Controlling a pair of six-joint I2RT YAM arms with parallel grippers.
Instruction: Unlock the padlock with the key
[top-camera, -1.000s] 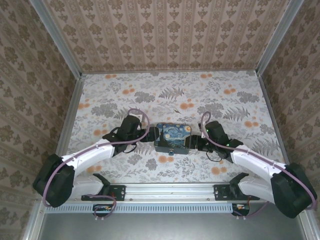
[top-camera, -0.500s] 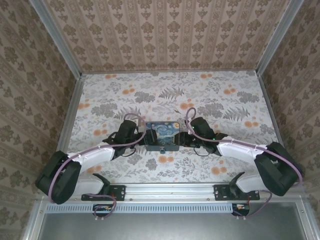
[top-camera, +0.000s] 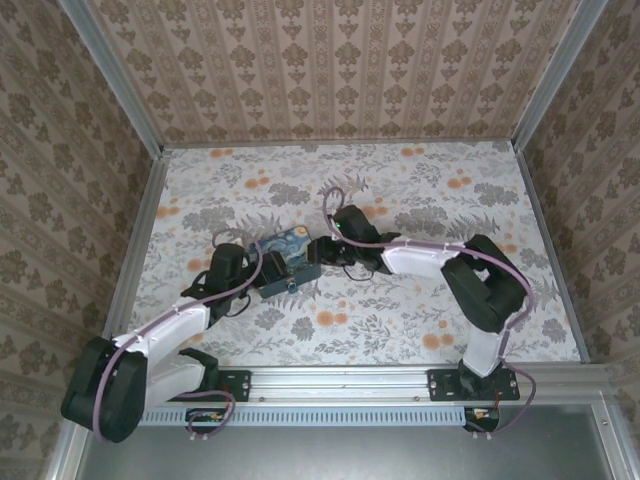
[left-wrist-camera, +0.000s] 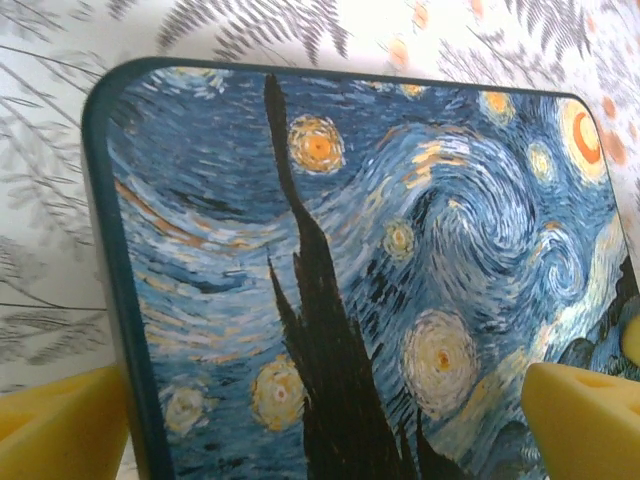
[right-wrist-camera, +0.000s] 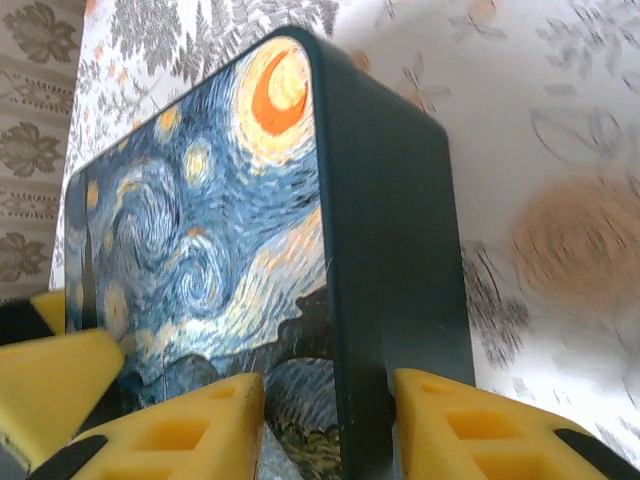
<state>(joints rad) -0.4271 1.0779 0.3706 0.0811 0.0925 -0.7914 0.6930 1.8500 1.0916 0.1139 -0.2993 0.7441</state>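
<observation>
Top external: box now swung left and askew, right gripper narrowed to pinch its edge, left gripper splayed wide, probably exposing the padlock.

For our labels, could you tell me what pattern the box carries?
The box shows a blue-and-yellow starry-night print, clearest in the left wrist view.
</observation>
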